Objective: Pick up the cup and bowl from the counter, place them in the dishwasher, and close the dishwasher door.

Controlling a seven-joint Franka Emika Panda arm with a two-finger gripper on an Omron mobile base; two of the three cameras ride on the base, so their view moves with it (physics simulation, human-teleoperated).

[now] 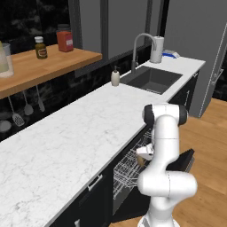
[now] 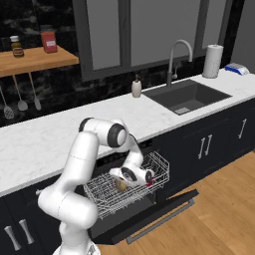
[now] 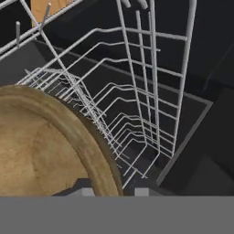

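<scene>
the arm is reaching down into the dishwasher (image 2: 149, 199), and the end effector (image 2: 133, 183) is sitting low in the middle of the right base frame, over the pulled-out rack (image 2: 107, 196). in the hand view its two fingertips (image 3: 83, 192) are straddling the rim of the bowl (image 3: 41, 141), one on each side at the bottom centre of the frame, so it is pinching the bowl's edge or just starting to let go; i cannot tell which from here. the bowl is filling the lower left of that frame, tilted, with the wires running away behind it toward the upper right. in the right base frame a brown patch of bowl (image 2: 120, 185) is showing just left of the hand, inside the rack.

the cup (image 2: 149, 183) seems to be the small red spot at the right of the hand, already in the rack, though it is too small to be sure.

what is worrying me: the bowl is looking tilted rather than seated, so a release now could let it roll across the wires or knock the cup. the fingers are hanging close among the wires, so a sloppy pull-out could snag and jerk the rack. the door (image 2: 164, 214) is lying flat open at the lower middle, and the rack is standing out over it, so swinging the door up before the rack is pushed in would jam it. the table (image 2: 60, 134) across the middle is looking finished with.
</scene>
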